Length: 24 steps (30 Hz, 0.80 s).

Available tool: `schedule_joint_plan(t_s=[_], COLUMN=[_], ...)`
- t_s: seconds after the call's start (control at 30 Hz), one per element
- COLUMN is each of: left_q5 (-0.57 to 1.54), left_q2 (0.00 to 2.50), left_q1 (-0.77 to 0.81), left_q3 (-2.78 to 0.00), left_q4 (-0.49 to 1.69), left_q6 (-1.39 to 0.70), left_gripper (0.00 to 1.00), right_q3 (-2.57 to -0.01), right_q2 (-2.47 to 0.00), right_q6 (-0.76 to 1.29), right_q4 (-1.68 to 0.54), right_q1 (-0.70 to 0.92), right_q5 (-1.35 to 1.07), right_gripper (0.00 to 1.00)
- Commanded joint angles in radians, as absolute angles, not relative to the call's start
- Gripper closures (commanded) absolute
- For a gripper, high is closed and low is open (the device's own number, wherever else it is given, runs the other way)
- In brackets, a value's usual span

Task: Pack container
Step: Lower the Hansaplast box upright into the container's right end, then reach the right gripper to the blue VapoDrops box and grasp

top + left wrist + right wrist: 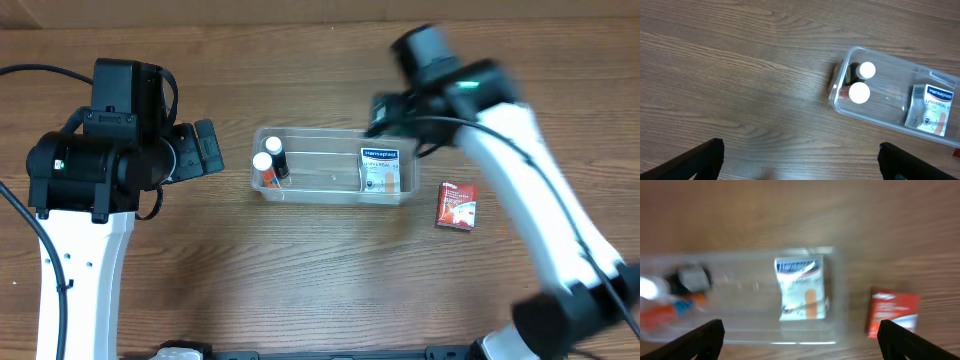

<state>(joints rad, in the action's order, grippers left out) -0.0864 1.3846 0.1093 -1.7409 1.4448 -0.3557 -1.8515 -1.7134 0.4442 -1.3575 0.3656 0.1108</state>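
The clear container (320, 192) sits mid-table. It holds two small white-capped bottles (270, 160) at its left end and a white and blue plaster box (379, 168) at its right end. A red box (457, 205) lies on the table to the container's right. My left gripper (800, 162) is open and empty, over bare table left of the container (875, 112). My right gripper (800, 340) is open and empty, above the container (740, 330); this view is blurred. The plaster box (801, 287) and the red box (891, 314) show there.
The table is brown wood (300, 280). The left arm's black and white body (100, 170) stands left of the container. The right arm (520, 170) reaches in from the lower right across the red box's side.
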Motion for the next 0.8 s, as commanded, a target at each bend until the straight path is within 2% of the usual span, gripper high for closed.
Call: schedule_joint_plan(t_s=[0.0,0.1,0.17,0.37,0.53,0.77], left_q5=[-0.079,-0.081,-0.082,-0.082,-0.081,-0.081], left_q2=[1.387,1.387,1.387,1.387,1.387,1.387], left_q1=[0.105,0.105,0.105,0.105,0.105,0.105], left_q3=[-1.737,-1.737,-1.737,-1.737,-1.737,-1.737], left_q4=[1.444,1.444,1.441,1.435,1.435,1.429], left_q6=[-0.329,-0.328,-0.329,-0.329,-0.329,-0.329], left_gripper=[0.0,0.0,0.0,0.0,0.0,0.0], right_q3=[-1.898,-1.897,-1.86,-1.59,-1.324,-1.105], right_q2=[-1.579,-1.551,-1.551,-1.552,-1.552,-1.555], right_q6=[0.478,0.483,0.455,0.404,0.403,0.384], right_q4=[-1.415,-1.493,-1.523,-1.41,-1.207,-1.016], right_q1=[0.168,-0.038,-0.25,-0.551,-0.659,-0.661], right_q5=[0.16,0.156,0.125,0.065,0.065,0.103], right_gripper=[0.0,0.0,0.0,0.0,0.0,0.0])
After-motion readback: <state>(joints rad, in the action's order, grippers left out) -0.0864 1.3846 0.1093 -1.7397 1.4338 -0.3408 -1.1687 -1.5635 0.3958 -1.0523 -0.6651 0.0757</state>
